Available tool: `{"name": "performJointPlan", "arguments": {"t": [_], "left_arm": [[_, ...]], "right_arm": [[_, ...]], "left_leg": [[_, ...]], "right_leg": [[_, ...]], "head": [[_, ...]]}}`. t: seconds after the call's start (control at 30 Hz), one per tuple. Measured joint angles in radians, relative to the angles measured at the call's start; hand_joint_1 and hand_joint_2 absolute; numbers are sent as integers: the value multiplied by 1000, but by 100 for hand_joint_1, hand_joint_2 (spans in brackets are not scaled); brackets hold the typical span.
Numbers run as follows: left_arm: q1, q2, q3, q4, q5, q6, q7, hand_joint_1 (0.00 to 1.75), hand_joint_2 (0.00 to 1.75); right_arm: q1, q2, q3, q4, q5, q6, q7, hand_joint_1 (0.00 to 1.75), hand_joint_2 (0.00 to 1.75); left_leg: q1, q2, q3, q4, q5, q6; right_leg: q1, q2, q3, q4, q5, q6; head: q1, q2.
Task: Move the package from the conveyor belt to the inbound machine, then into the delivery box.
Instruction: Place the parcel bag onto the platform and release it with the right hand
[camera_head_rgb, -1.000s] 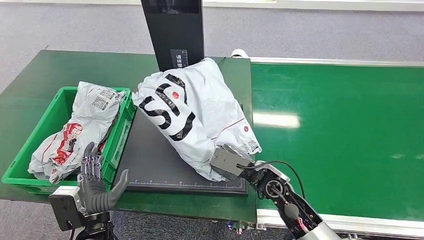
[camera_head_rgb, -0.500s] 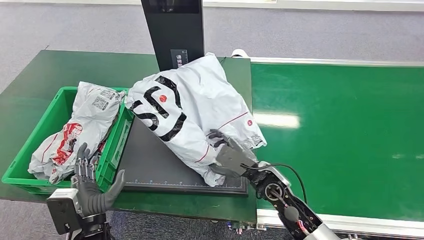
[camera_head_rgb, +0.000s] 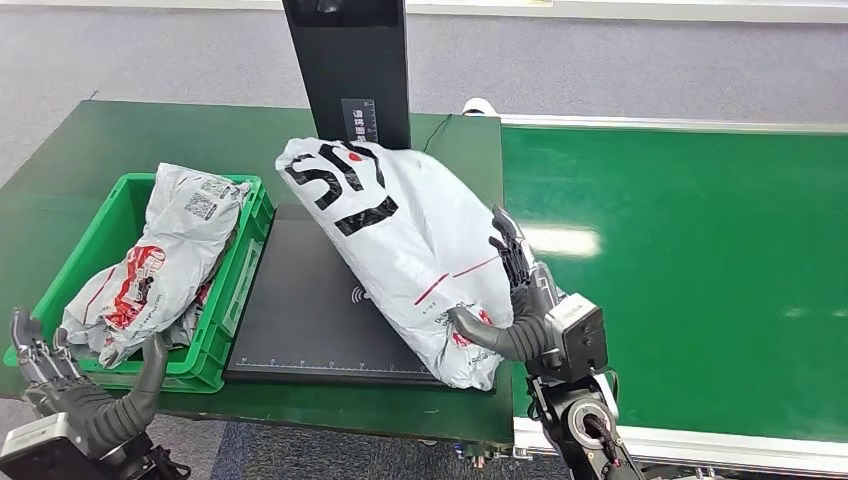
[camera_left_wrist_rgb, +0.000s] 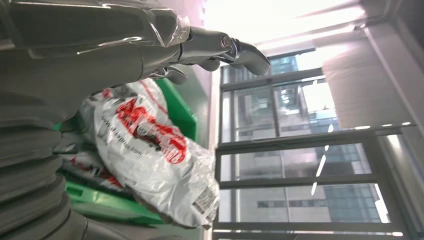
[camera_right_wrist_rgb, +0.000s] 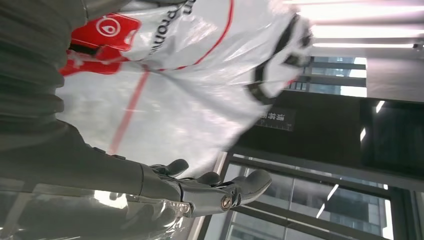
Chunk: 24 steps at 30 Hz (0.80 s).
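Left hand (camera_head_rgb: 85, 400) hangs off the bench's (camera_head_rgb: 60, 150) front left corner, fingers (camera_head_rgb: 30, 345) spread, holding nothing; green delivery box (camera_head_rgb: 225, 300) holds bagged parcels; white package (camera_head_rgb: 400, 240) leans over the black inbound machine (camera_head_rgb: 300, 310); right hand (camera_head_rgb: 520, 300) lets go of it, fingers splayed, ungripped

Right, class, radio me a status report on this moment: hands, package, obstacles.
Left hand open, low beside green box. Right hand letting go of white package above scanner plate. Box already holds another package.
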Motion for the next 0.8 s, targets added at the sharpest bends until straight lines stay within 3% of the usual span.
{"name": "performJointPlan", "arguments": {"t": [0.2,0.47,0.8], "left_arm": [[3,-5,4,-46,-89,23,3,0,175],[-5,-4,-13,-54,-129,-6,69,0,175],[-22,40,-99,-21,-383,-245,263,0,175]], "right_arm": [[21,17,-16,-18,-12,26,-11,0,175],[35,25,-26,-21,-15,42,2,0,175],[47,24,-47,-21,-20,56,3,0,175]], "left_leg": [[0,0,0,0,0,0],[0,0,0,0,0,0],[0,0,0,0,0,0]], "right_leg": [[0,0,0,0,0,0],[0,0,0,0,0,0],[0,0,-1,0,0,0]], "head": [[0,0],[0,0],[0,0]]}}
